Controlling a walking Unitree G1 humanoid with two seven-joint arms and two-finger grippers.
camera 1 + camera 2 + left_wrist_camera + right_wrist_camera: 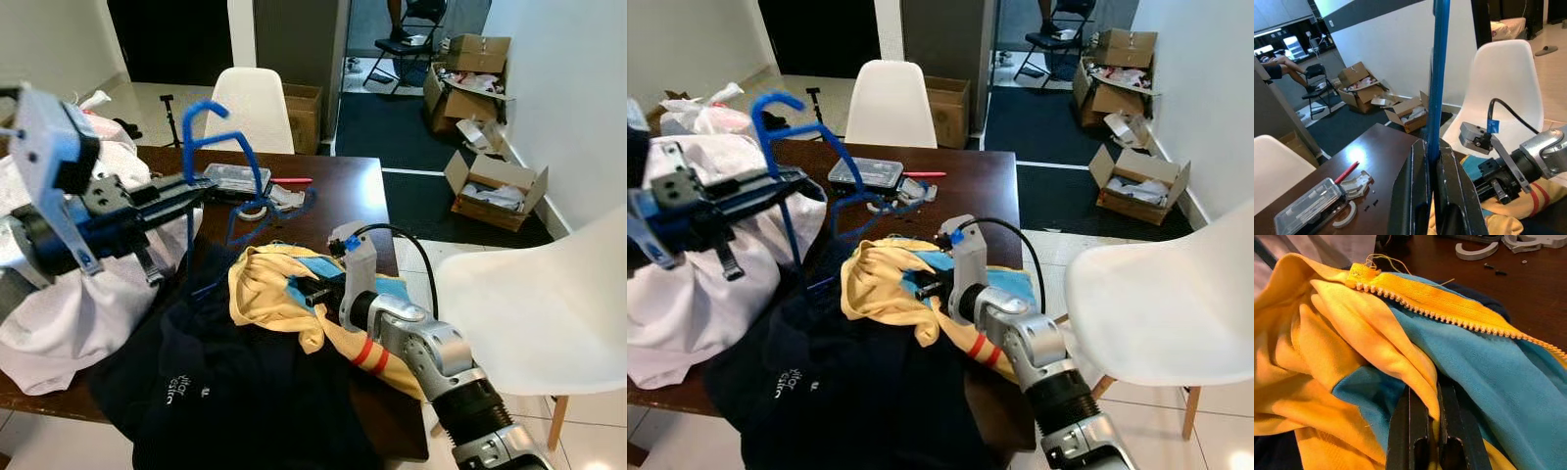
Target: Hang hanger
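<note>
— What do we have before us, biggest things first?

— We stand at a dark, glossy wooden bench (343,191) heaped with cloth: a navy garment (211,382) spread over its near edge, a white bundle (59,294) on our left, and a soft yellow-and-blue jacket (269,289) with a toothed zipper in the middle. White moulded chairs (534,304) sit to our right and at the far side (257,108); open cardboard boxes (495,186) lie on the floor beyond.

— And our arms?

— Our left arm is raised, reaching in level over the white bundle. Its left tool (186,194) is pressed together on the thin stem of the blue plastic hanger (227,147), which stands upright above the bench, hook on top. Our right arm is bent at the elbow, forearm stretched across the bench corner; the right tool (1432,404) has its fingers nearly together, pinching a fold of the jacket.

— Smaller things?

— A clear plastic case (235,178) and a red pen (292,181) at the far side.
</note>
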